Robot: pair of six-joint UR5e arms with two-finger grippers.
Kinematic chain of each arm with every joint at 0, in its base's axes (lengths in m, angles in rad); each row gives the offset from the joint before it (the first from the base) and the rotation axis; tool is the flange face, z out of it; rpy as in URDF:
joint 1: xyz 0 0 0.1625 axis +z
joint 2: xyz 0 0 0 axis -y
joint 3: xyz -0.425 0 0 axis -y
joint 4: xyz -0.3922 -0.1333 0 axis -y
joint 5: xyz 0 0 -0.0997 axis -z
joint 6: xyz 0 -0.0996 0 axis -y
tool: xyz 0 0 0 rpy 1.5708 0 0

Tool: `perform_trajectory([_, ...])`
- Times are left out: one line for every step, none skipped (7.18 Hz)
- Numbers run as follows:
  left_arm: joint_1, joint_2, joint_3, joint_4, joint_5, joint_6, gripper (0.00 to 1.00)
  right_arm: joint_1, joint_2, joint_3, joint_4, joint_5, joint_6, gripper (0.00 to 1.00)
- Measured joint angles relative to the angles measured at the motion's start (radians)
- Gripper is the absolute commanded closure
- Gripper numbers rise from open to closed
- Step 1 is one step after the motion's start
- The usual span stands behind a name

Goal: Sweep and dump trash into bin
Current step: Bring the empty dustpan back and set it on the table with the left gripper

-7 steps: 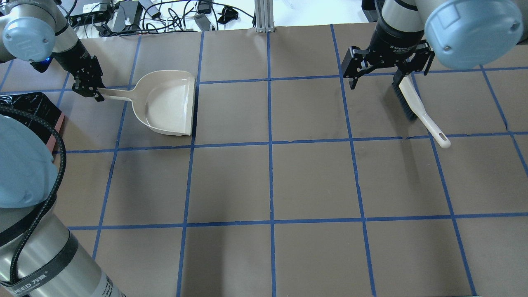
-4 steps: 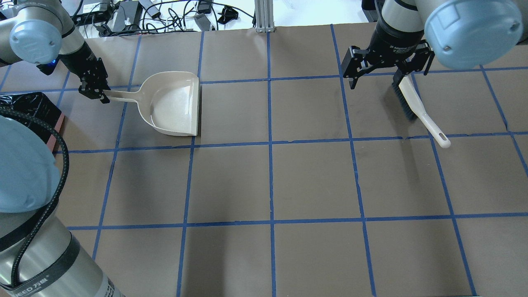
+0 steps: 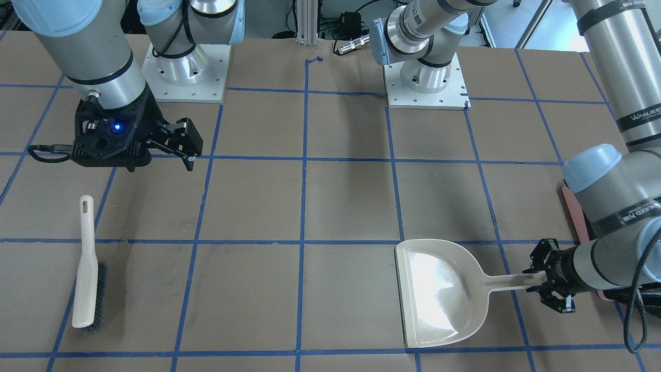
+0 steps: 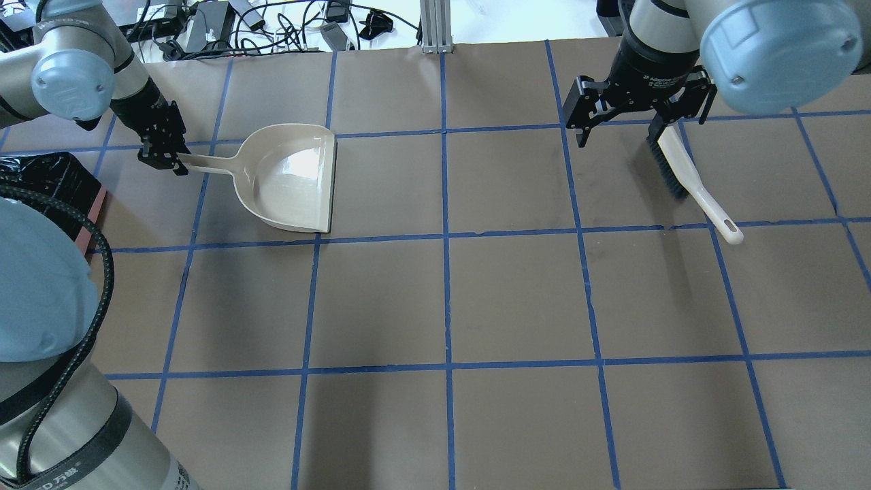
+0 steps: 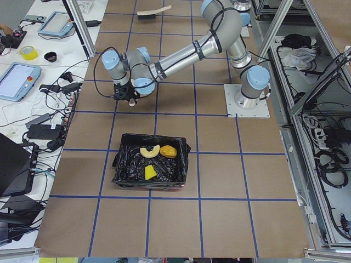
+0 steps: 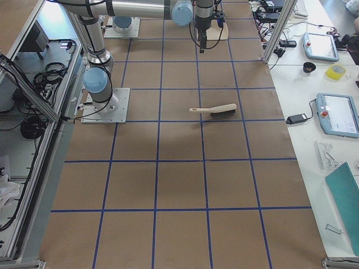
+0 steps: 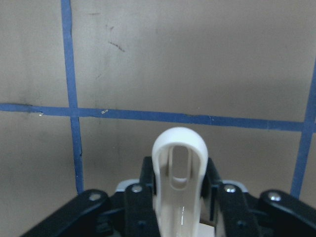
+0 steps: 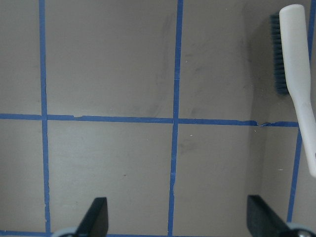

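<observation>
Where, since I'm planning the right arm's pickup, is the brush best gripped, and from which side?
Probably grip the brush by its slim white handle, coming from straight above with the jaws across its narrow width. It lies flat, bristles out to one side, leaving the handle bare. The open right gripper hovers nearby.

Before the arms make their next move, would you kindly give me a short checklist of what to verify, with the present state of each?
1. Contents of the bin: ok; the croissant piece, potato lump and sponge piece lie on its black liner.
2. Emptying of the dustpan: ok; nothing shows in its tray.
3. Hold of the left pincer: ok; shut on the dustpan's handle end.
4. Dustpan resting on the table: cannot tell; contact is unclear.
5. State of the right pincer: ok; open and empty.
6. Place of the brush: ok; lying on the table, ungripped.
</observation>
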Motion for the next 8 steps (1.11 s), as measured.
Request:
perform_trajectory([0.0,0.004,-0.003,0.002,0.002,0.008,0.89,0.0,0.0,0.0,0.0,0.0,0.0,0.01])
perform_trajectory([0.0,0.006,-0.006,0.003,0.005,0.016,0.81,0.0,0.0,0.0,0.0,-0.001,-0.001,0.01])
perform_trajectory([0.0,0.008,-0.012,0.003,0.007,0.024,0.74,0.0,0.0,0.0,0.0,-0.001,-0.001,0.0])
perform_trajectory([0.0,0.009,-0.017,0.003,0.008,0.029,0.69,0.0,0.0,0.0,0.0,-0.001,-0.001,0.0])
perform_trajectory([0.0,0.01,-0.021,0.005,0.008,0.031,0.62,0.0,0.0,0.0,0.0,-0.002,-0.002,0.0])
perform_trajectory([0.0,0.01,-0.021,0.006,0.007,0.032,0.53,0.0,0.0,0.0,0.0,-0.002,-0.003,0.0])
perform_trajectory([0.0,0.01,-0.021,0.007,0.008,0.032,0.48,0.0,0.0,0.0,0.0,-0.002,-0.003,0.0])
perform_trajectory([0.0,0.01,-0.021,0.007,0.008,0.033,0.41,0.0,0.0,0.0,0.0,-0.002,-0.002,0.0])
